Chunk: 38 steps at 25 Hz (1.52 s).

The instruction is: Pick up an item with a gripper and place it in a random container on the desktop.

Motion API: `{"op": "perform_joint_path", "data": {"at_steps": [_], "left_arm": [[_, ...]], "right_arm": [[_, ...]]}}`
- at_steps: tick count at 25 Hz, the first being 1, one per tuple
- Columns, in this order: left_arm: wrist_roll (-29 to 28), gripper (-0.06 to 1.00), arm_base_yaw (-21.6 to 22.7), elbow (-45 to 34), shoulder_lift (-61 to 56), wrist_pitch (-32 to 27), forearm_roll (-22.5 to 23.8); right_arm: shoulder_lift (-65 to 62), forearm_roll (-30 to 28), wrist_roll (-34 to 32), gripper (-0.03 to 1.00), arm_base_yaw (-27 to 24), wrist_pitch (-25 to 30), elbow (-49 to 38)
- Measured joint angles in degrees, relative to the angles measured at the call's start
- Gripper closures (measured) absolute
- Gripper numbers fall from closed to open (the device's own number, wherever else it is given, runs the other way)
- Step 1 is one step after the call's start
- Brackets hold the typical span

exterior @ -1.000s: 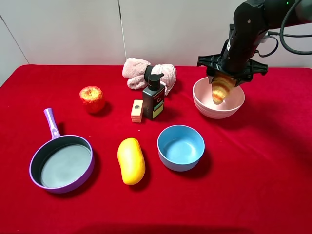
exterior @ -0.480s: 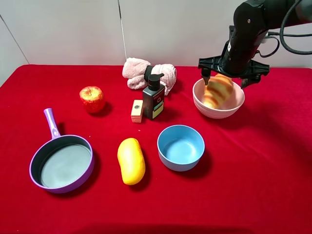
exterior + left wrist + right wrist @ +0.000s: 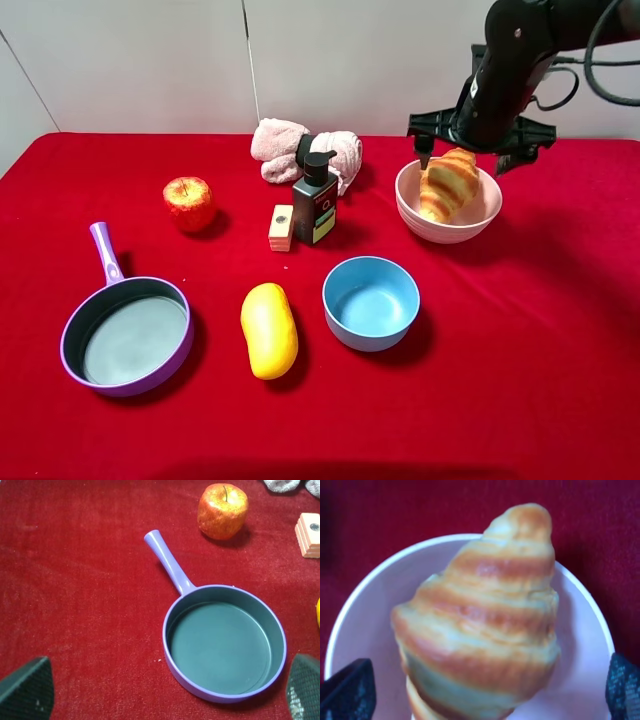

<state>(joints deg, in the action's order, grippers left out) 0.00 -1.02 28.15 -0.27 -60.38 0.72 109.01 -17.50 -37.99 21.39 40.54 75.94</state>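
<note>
The croissant [image 3: 447, 184] lies in the pink bowl [image 3: 487, 215], which stands near the far edge of the bench, towards the right corner. The right gripper [image 3: 461, 160] hangs directly above it with its jaws spread wide and holding nothing. In the right wrist view the two fingertips [image 3: 347, 690] flank the bowl [image 3: 360, 610], well clear of the croissant [image 3: 480, 615]. Its long axis runs across the line between the fingers, tilted, with the low end in the bowl and the upper tip poking over the rim.

The placing looks done, so the next move probably calls only for a straight lift clear.

The left gripper [image 3: 165, 692] is likewise wide open and empty. It hovers off to the side, facing the purple pan [image 3: 167, 645] near the front left corner, well apart from the croissant. The pan and the blue bowl [image 3: 370, 340] at mid-bench hold nothing.
</note>
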Motion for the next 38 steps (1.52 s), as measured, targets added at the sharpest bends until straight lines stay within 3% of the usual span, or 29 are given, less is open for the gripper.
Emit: {"op": "perform_joint_path", "data": {"at_steps": [16,38], "left_arm": [[0.0,0.03,0.0,0.0,0.0,0.0,0.0],[0.0,0.03,0.0,0.0,0.0,0.0,0.0]], "right_arm": [[-5.6,4.6,8.0,0.28,0.0,6.0,0.0],[-18.7,15.1,23.3,0.28,0.0,27.5,0.0]]}}
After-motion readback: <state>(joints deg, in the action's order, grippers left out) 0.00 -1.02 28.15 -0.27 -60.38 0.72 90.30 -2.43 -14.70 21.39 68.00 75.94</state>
